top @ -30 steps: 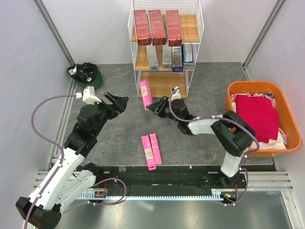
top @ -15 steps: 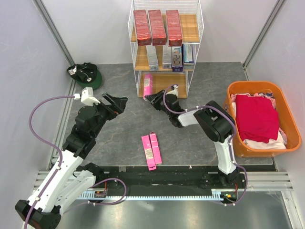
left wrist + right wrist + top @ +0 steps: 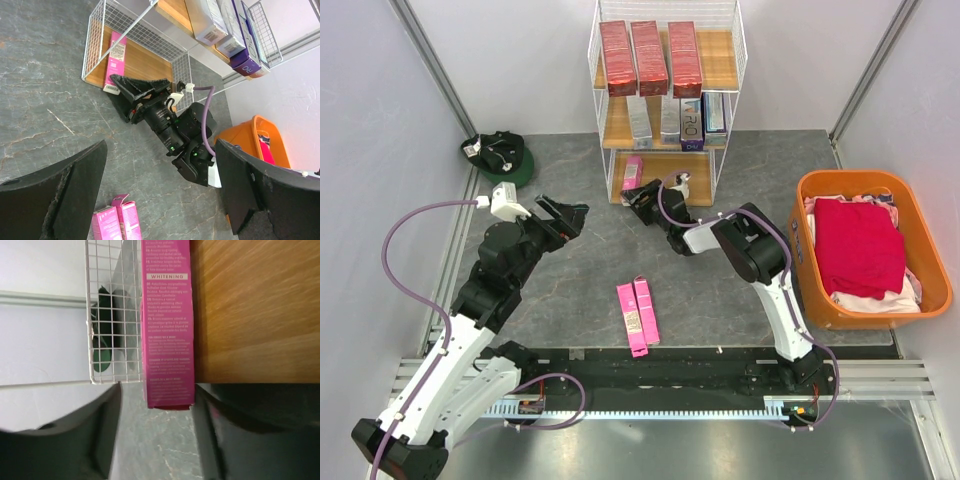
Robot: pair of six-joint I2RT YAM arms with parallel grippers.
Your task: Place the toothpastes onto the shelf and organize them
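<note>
1. Three dark red toothpastes lie side by side on the top board of the shelf, which stands at 12 o'clock on the counter.
2. Four silver, blue and purple toothpastes sit on the middle board, and we see their near ends showing from under the top board.
3. One pink toothpaste lies flat on the bottom board, along the wire wall on the shelf's 9 o'clock side. Its near end juts a little past the board's front edge.
4. Our right hand sits low at that front edge, with a finger on either side of the jutting end. The fingers stand wider than the box, with a clear gap on one side, so we call this hand released and grasping nothing.
5. Our left hand hangs over the counter at about 8 o'clock from the shelf's foot, well apart from every box. Its fingers are spread wide and empty.
6. Two more boxes, a pair of pink toothpastes, lie touching side by side on the counter toward 6 o'clock, between the two arms.
7. One orange tub at 3 o'clock holds a red cloth, and a dark green item sits at 10 o'clock by the wall.
</note>
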